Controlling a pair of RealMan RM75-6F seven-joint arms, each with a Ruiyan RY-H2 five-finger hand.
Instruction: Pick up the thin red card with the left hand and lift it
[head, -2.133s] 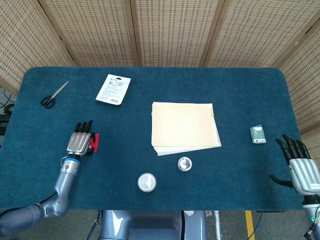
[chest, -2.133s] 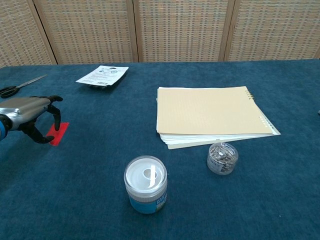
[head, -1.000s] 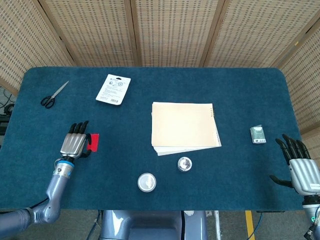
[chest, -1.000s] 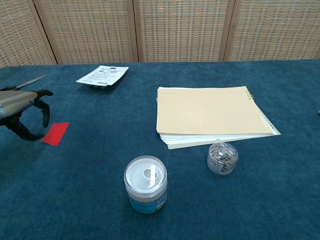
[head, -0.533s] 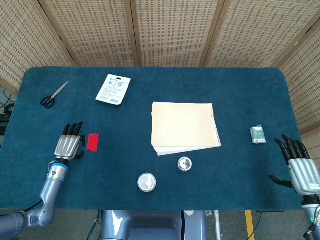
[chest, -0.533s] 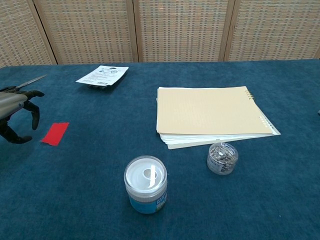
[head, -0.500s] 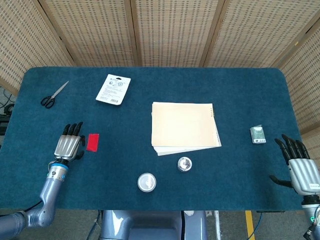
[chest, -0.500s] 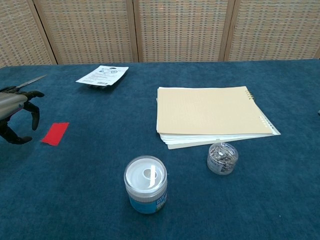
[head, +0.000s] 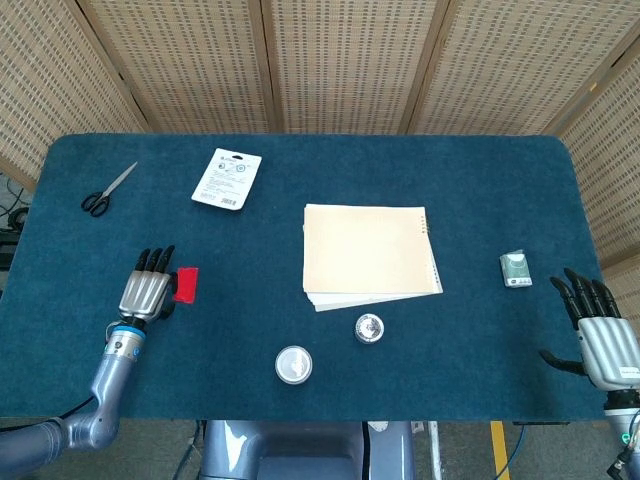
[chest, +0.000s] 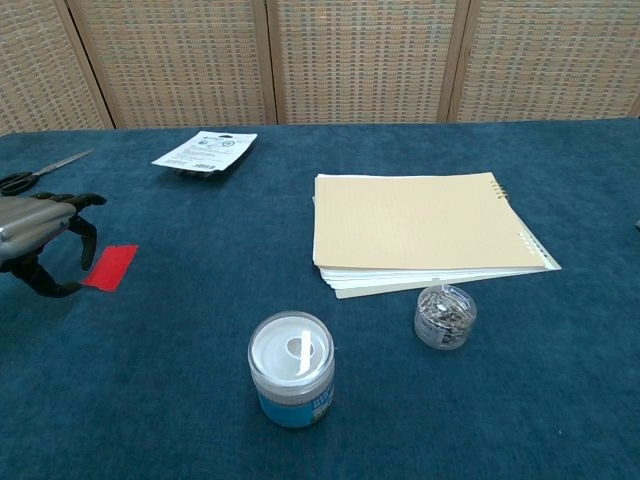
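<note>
Head view shows the thin red card (head: 185, 284) flat on the bench (head: 300, 180), at 3 o'clock of the left hand (head: 146, 293), whose fingers curl apart, holding nothing. Right hand (head: 600, 335) lies spread, empty.

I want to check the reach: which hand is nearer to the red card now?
Left. The left hand is right beside the red card, not holding it; the right hand is at the table's opposite end.
</note>
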